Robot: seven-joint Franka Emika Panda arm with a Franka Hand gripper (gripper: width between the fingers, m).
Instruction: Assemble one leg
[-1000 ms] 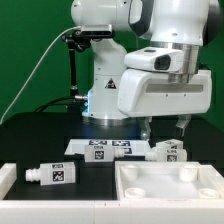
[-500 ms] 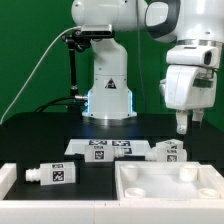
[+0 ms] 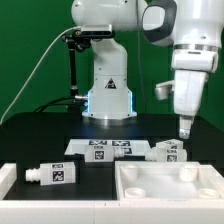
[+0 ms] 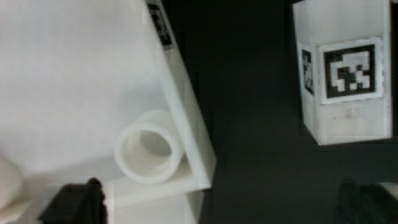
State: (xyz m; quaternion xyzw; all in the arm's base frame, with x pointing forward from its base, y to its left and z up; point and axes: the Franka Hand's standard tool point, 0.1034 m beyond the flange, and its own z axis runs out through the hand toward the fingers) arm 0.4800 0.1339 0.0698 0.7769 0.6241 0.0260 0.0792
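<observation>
The gripper (image 3: 184, 132) hangs off the worktop (image 3: 40, 140), pointing straight down from the white arm (image 3: 187, 75); in the wrist view its two dark fingertips (image 4: 79, 200) stand wide apart with nothing held between them, only black worktop and the corner of the tray (image 4: 71, 80).

The leg (image 3: 167, 150) lies on the worktop just below the gripper and a little toward the exterior view's left of it, not touched by it; in the wrist view it lies ahead of one fingertip, outside the gap, with a black-and-white tag (image 4: 350, 70) on its upper side; whether it is one peg or two lying close together there, I cannot tell.

The tray lies below the gripper on the camera's side in the exterior view; in the wrist view its edge runs close to the other fingertip, with a round hole (image 4: 150, 152) near that corner; a strip of bare worktop parts tray from leg.

A second leg (image 3: 54, 174) lies well apart from the gripper, far toward the exterior view's left, on its side with a tag facing the camera and its nub pointing left.

The marker board (image 3: 100, 148) lies flat on the worktop between the two, nearer the arm's base than the gripper is.
</observation>
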